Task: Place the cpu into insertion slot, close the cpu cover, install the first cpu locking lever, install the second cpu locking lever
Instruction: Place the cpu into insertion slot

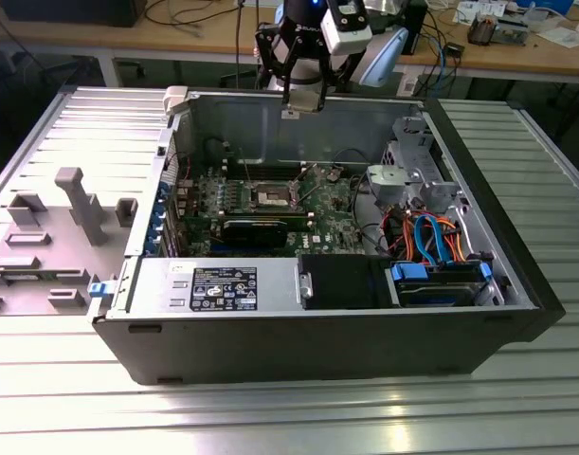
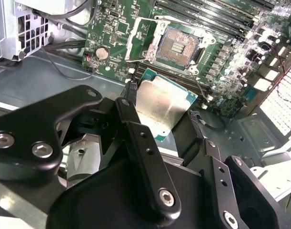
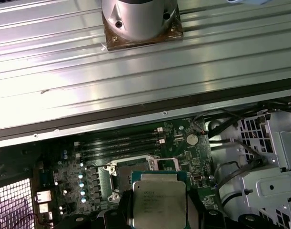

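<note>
Currently, in the exterior view, from its left: a grey moulded fixture (image 1: 52,237) lies on the ribbed metal counter (image 1: 516,398), just beside the open case (image 1: 317,351). Inside the case, along the near wall, a power supply (image 1: 223,287) with a label on top. Past it the green board (image 1: 327,213) lies flat on the case floor, with the slot (image 1: 275,197) near the board's middle. The pincer (image 1: 303,102) hangs above the case's far wall, well apart from the slot. The cpu (image 1: 291,114) is a small pale fleck at its tips. To the exterior view's right of the board, orange and blue cables (image 1: 426,237) are bundled by the silver drive cage (image 1: 412,166). Second wrist view: the black fingers (image 2: 135,136) pinch the cpu on two opposite edges, its pale face tilted and a green rim showing. The slot beyond it is bare, its contact field exposed. The cover (image 2: 139,40) is swung up at one side of the slot, not down over it. A round coin battery (image 2: 102,52) sits on the board near the cover. First wrist view: the cpu faces the camera flat-on and hides part of the slot. The chip is held clear of the board.
</note>
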### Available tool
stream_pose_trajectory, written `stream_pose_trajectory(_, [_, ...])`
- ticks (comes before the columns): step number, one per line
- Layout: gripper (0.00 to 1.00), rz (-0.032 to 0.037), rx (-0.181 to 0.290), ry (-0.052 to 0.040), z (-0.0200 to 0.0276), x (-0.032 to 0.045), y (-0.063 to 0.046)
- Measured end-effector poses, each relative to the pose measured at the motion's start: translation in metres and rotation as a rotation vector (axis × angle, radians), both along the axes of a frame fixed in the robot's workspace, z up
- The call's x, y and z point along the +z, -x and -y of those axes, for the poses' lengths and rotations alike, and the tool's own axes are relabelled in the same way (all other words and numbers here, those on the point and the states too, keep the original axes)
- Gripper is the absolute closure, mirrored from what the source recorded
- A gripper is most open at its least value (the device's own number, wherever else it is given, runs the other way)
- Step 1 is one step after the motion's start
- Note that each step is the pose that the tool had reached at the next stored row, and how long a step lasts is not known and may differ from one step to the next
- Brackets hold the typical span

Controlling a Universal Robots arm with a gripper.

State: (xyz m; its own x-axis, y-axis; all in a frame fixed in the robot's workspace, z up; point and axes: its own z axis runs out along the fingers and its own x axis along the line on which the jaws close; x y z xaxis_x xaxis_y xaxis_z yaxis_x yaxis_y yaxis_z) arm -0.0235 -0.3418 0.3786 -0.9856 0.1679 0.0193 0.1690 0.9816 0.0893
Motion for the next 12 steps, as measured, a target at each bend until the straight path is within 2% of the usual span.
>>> stream_pose_trajectory(8, [0.45, 0.0000, -0.011, 0.0000, 0.0000, 0.0000, 0.0000])
stream_pose_trajectory(12, [0.45, 0.0000, -0.042, 0.0001, 0.0000, -0.0003, 0.0000])
